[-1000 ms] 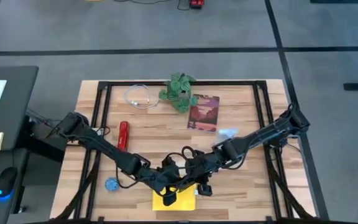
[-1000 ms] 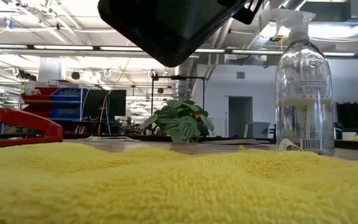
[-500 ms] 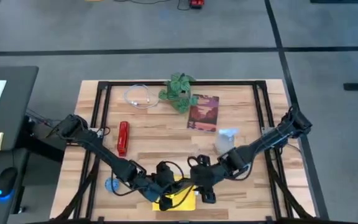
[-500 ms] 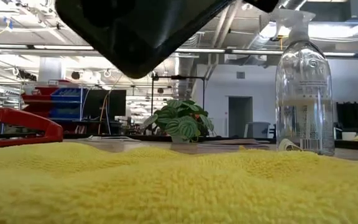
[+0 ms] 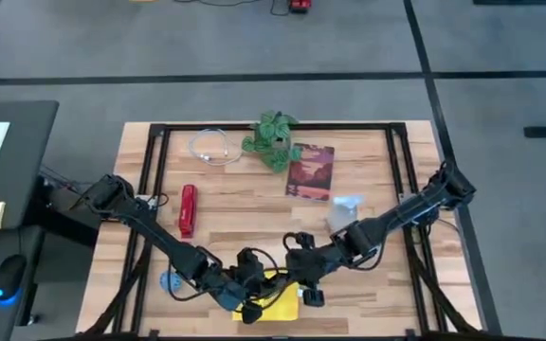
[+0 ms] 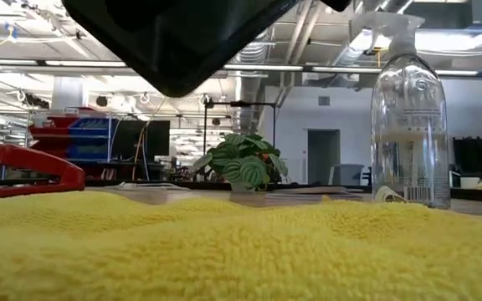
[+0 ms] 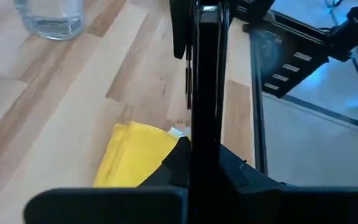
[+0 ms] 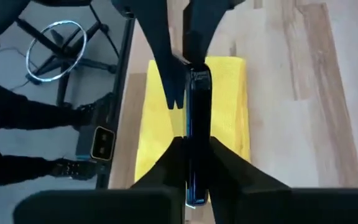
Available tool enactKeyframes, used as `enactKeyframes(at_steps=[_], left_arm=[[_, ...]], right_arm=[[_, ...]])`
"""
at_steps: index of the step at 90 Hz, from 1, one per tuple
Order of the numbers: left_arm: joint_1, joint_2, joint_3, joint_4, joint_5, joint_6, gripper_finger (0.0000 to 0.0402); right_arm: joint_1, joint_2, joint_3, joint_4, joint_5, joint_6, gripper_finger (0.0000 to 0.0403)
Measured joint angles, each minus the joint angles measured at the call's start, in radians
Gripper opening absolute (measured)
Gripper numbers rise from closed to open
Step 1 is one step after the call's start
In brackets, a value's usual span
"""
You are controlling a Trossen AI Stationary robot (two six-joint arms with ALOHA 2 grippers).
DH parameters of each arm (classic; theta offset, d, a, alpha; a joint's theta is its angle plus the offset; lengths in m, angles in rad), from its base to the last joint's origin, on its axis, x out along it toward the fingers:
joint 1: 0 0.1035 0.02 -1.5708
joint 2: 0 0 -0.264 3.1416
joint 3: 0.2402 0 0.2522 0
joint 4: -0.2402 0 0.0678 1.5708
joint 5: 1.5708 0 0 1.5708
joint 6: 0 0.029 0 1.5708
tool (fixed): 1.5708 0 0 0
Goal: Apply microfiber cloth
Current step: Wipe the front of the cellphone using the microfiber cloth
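- The bright yellow microfiber cloth (image 5: 275, 298) lies flat at the near edge of the wooden desk (image 5: 245, 204), and I have both arms meeting right above it.
- A thin black smartphone (image 8: 192, 140) stands on edge over the cloth; my right claw (image 8: 192, 163) is clamped on its lower end, and from the left wrist view my left claw (image 7: 204, 163) looks clenched on the same phone.
- Risk: with two claws pinching one slim, slick slab, any mismatch in their motion could twist it loose, and I judge it would drop onto the cloth or skid onto bare wood.
- Risk: if I press down too hard the soft cloth may bunch and slide toward the desk edge, which is close.
- The clear plastic spray bottle (image 5: 344, 212) stands near my right arm; a wide swing of the elbow could topple it.
- Hidden: from above, the arms cover most of the cloth and the phone, so I cannot tell whether the phone touches the fabric.
- In the low view a dark slab (image 6: 178, 38) fills the top, cut off by the edge.
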State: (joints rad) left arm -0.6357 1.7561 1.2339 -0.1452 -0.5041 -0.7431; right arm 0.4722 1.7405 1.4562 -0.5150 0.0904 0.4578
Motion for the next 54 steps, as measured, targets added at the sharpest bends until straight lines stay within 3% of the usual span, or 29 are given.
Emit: enactKeyframes(at_steps=[7,31,54], left_arm=[[0.004,0.0,0.0,-0.001,-0.011,0.001,0.0018],[0.032,-0.007,0.001,0.009,-0.012,0.023,0.0128],[0.042,-0.008,0.001,0.112,-0.001,0.092,0.0142]], right_arm=[[-0.003,0.001,0.031,-0.052,-0.008,0.001,0.0022],[-0.017,0.001,0.065,-0.165,-0.028,-0.017,0.0022],[-0.016,0.063,0.098,-0.185,-0.065,-0.061,0.0022]])
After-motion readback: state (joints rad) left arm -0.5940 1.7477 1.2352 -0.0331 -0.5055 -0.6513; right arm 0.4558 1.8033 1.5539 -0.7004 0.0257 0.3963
